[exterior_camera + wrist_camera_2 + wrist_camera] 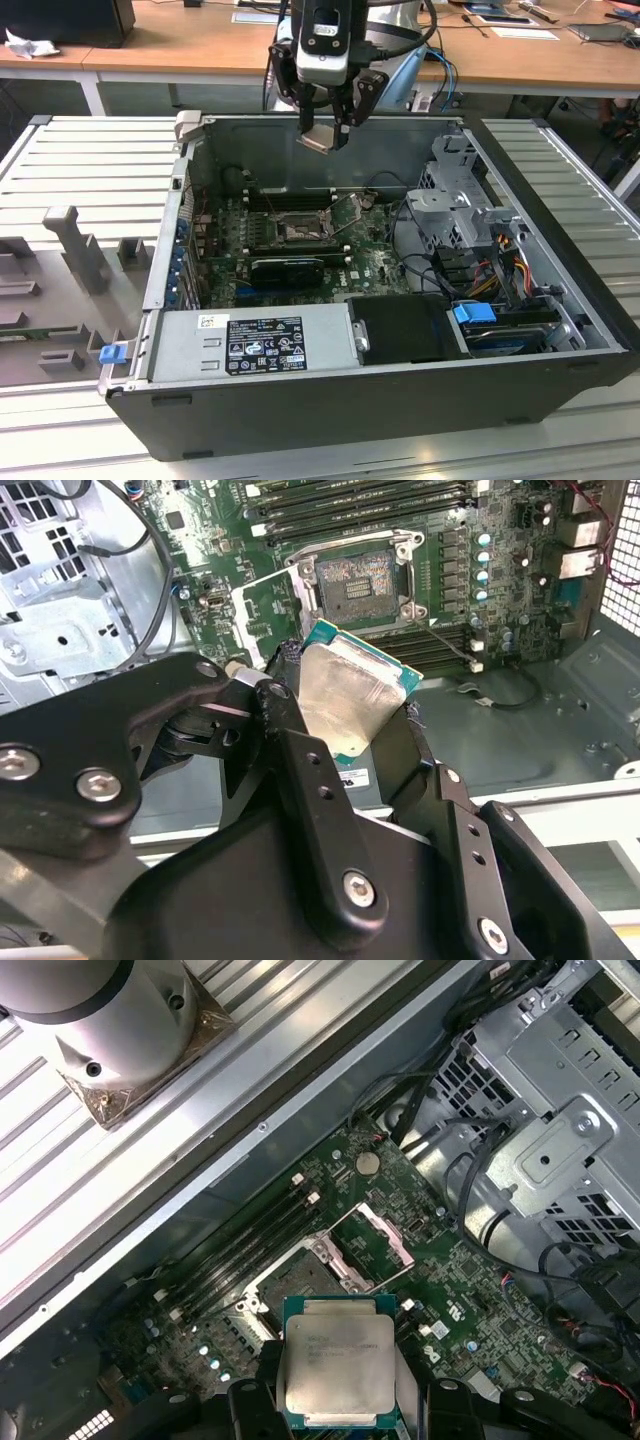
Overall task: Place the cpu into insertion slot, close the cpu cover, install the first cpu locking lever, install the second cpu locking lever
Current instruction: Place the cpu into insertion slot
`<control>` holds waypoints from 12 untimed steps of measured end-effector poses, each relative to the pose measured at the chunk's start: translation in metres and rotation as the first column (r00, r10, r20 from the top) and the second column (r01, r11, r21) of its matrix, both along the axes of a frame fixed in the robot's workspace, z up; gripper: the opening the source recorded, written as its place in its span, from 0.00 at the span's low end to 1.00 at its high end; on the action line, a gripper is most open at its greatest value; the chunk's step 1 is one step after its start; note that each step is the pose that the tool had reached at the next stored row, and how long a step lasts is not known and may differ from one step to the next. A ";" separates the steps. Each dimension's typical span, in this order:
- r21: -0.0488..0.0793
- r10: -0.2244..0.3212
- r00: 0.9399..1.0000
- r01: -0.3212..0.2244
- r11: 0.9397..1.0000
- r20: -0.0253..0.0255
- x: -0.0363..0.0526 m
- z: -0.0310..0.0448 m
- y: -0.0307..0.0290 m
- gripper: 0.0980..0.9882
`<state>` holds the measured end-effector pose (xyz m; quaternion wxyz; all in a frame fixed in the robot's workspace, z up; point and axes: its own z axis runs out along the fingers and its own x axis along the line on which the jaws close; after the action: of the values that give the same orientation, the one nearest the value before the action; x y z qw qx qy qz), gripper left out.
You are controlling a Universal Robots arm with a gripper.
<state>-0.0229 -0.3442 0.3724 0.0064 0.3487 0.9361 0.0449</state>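
We see the claw (325, 128) clamped on 2 edges of the cpu (317, 140) at the exterior view's upper centre, well above the uncovered insertion slot (300, 232), probably leaving its underside free for seating.

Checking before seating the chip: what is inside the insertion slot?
The insertion slot holds just its dark contact field, no chip. The cpu is clamped in the gripper, clear of it, covering one slot edge in the first wrist view.
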 end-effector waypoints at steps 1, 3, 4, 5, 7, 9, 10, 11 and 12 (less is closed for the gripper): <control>0.000 0.000 1.000 0.000 1.000 0.000 0.0000 -0.0003 0.0000 0.48; 0.000 0.000 1.000 0.000 1.000 0.000 0.0000 -0.0005 0.0000 0.48; 0.000 -0.003 1.000 0.003 1.000 0.000 0.0000 -0.0007 0.0000 0.48; 0.000 -0.004 1.000 0.004 1.000 0.000 0.0000 -0.0007 0.0000 0.48; 0.000 -0.011 1.000 0.011 1.000 0.000 0.0000 -0.0008 0.0000 0.48; 0.000 -0.019 1.000 0.019 1.000 0.000 0.0000 -0.0008 0.0000 0.48; 0.000 -0.022 1.000 0.022 1.000 0.000 0.0000 -0.0008 0.0000 0.48; 0.000 -0.028 1.000 0.028 1.000 0.000 0.0000 -0.0008 0.0000 0.48; 0.000 -0.042 0.999 0.042 0.999 0.000 0.0000 -0.0009 0.0000 0.48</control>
<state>-0.0229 -0.3442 0.3716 0.0073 0.3684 0.9286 0.0449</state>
